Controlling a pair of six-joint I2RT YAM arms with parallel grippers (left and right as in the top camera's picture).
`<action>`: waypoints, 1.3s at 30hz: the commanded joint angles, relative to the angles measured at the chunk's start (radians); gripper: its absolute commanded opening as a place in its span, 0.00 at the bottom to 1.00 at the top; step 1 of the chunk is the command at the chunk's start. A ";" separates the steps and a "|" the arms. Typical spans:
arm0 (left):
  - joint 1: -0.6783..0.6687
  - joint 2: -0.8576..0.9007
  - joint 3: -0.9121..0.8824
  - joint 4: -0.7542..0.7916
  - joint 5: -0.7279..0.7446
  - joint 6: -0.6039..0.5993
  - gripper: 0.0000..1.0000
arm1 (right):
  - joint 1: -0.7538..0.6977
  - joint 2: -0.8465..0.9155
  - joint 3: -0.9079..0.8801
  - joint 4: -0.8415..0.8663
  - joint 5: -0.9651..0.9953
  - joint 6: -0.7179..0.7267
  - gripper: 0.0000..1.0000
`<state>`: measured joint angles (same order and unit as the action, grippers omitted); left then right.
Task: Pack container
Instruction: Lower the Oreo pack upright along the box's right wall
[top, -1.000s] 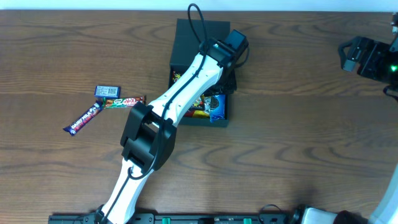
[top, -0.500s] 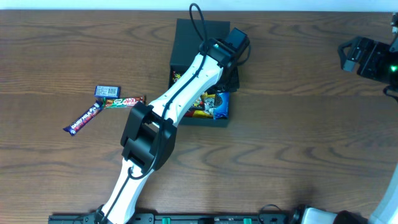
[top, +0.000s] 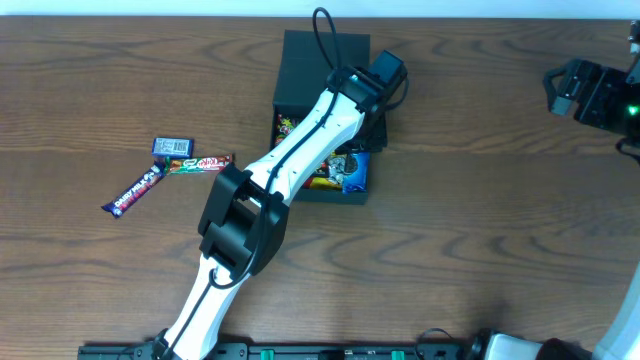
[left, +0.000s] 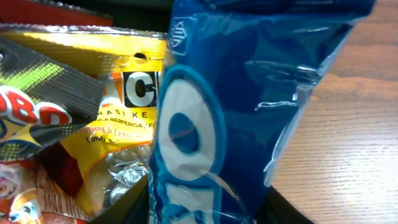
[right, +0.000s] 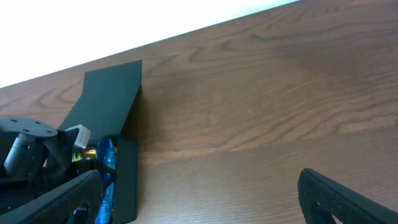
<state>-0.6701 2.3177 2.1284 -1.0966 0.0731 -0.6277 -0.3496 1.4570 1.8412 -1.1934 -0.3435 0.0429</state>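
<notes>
The container (top: 330, 194) is a dark box at the table's middle back, its lid (top: 312, 60) standing open behind it. Several snack packets lie inside. My left arm reaches over it, and my left gripper (top: 366, 128) hangs over the box's right side. A blue packet (left: 211, 124) stands on edge between its fingers (left: 134, 202), by the box's right wall (top: 352, 170). I cannot make out whether the fingers still press it. At the far right my right gripper (right: 205, 211) is wide open above bare wood, holding nothing. It looks across at the container (right: 127, 180).
Three loose snacks lie left of the box: a small dark packet (top: 173, 147), a red bar (top: 200, 162) and a purple bar (top: 133, 190). Inside the box are a yellow packet (left: 118, 99) and a dark foil packet (left: 37, 106). The right arm (top: 590, 92) sits at the back right.
The left wrist has barely moved over the box. The blue packet has stayed at the box's right side. The right arm has not moved.
</notes>
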 joint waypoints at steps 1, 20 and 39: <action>-0.004 0.018 -0.002 -0.010 -0.017 0.003 0.77 | -0.010 -0.017 0.011 -0.004 -0.005 -0.014 0.99; 0.081 -0.066 0.162 -0.298 -0.135 0.187 0.06 | -0.010 -0.017 0.011 -0.008 -0.005 -0.015 0.37; -0.053 -0.174 -0.124 -0.304 -0.015 0.374 0.06 | -0.010 -0.015 0.011 -0.008 -0.004 -0.034 0.38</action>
<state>-0.7162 2.2070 2.0750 -1.4158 0.0467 -0.2993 -0.3500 1.4570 1.8412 -1.2034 -0.3435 0.0315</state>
